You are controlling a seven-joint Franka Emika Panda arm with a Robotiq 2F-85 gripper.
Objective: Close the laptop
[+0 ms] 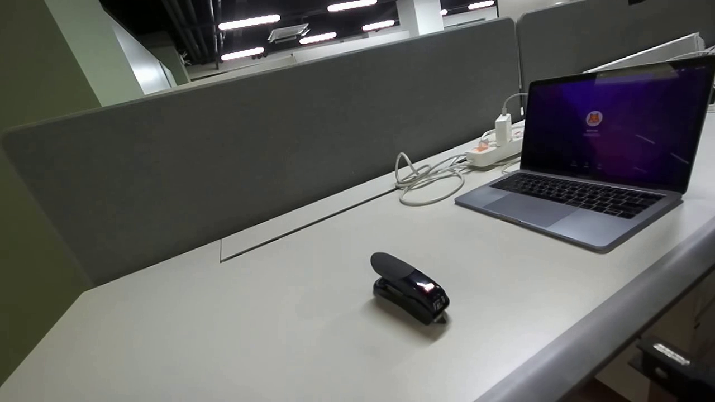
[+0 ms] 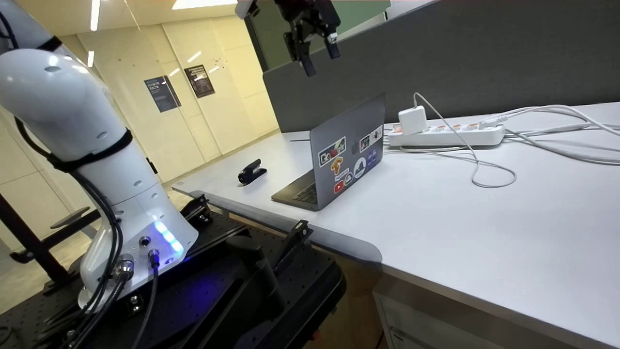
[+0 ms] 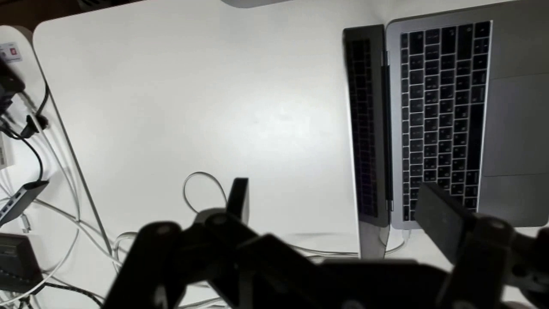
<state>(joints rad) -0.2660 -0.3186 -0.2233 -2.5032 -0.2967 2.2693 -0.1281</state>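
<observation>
The dark-grey laptop (image 1: 603, 201) stands open on the white desk, its purple screen upright and its keyboard bare. In an exterior view the back of its lid (image 2: 348, 150) shows several stickers. The wrist view looks down on the laptop (image 3: 446, 107) with the lid edge-on. My gripper (image 2: 321, 64) hangs in the air above the lid, apart from it. In the wrist view my gripper (image 3: 334, 184) is open and empty. One finger appears over the desk behind the lid, the other over the keyboard corner.
A small black stapler (image 1: 410, 287) lies on the desk in front of the laptop. A white power strip (image 2: 445, 136) with a charger (image 2: 412, 120) and loose cables lies along the grey partition (image 1: 279, 151). A hub (image 3: 21, 201) and more cables lie at the wrist view's left.
</observation>
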